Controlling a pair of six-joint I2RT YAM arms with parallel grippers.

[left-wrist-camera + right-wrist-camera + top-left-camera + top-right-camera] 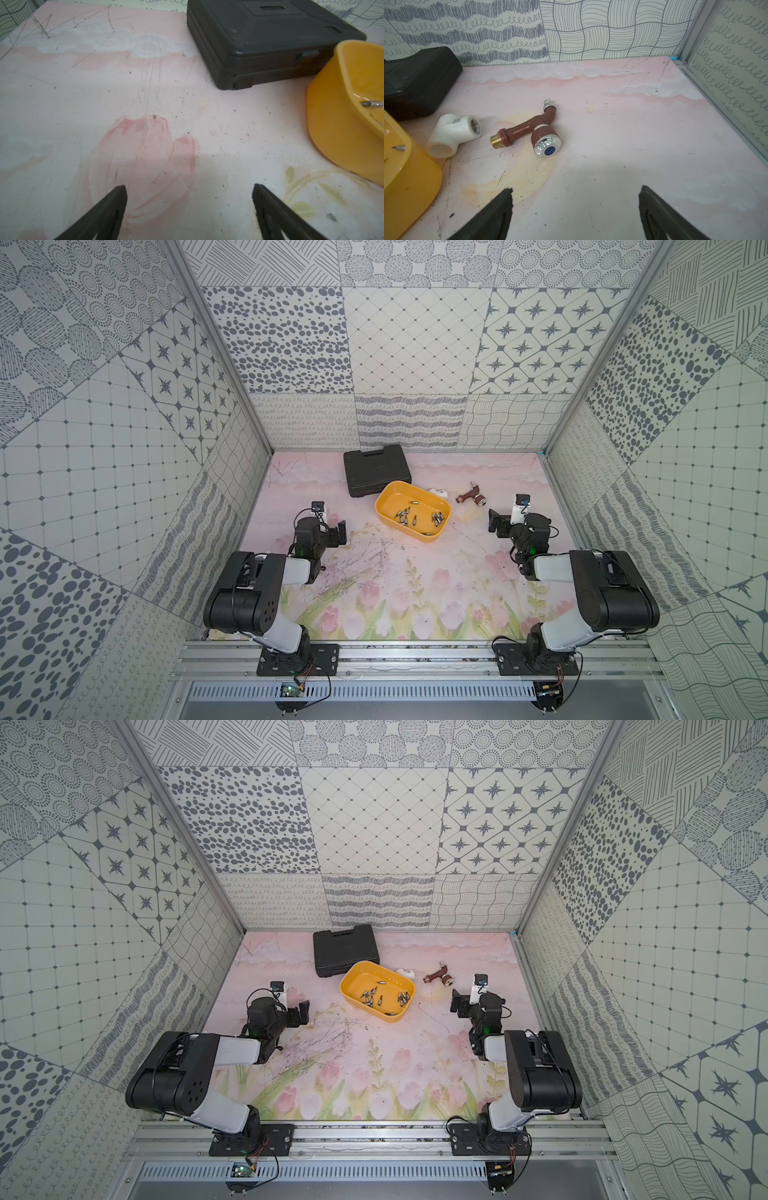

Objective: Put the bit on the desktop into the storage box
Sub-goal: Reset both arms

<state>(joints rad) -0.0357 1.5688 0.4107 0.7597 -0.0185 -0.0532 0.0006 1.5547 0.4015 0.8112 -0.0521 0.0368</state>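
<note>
The bits (pixel 405 516) are gathered inside the storage box (pixel 395 498), in two loose clusters on its floor, with a single one lying apart toward the far side and another against the near wall. No loose bit can be made out on the desktop (pixel 415 593) in either top view. The dark specks scattered over the floral mat are too small to be told from dirt. The task is therefore judged finished or very nearly so.

The black tool case (pixel 374 472) lies just beyond the box's far corner, and whether the two touch cannot be told. On the box's other far side a white pipe tee (pixel 450 133) lies close by, with a brown tap (pixel 533 126) just past it.

The left gripper (pixel 189 186) is held with its jaws wide apart over bare mat, nothing between them. The right gripper (pixel 576 188) is likewise spread and empty, aimed toward the tap.

The main hazard is judged to be the box itself. It looks shallow and light, so a nudge from either arm against its wall could slide or tip it and spill bits back out. A speck on the mat might also be taken for a bit and chased needlessly. A forward reach by the right arm could roll the tap or the tee.

Open room is widest on the mat between the two arms, nearer the robot than the box. The enclosure walls stand close on each arm's outer side, and the back wall rises just behind the case.
</note>
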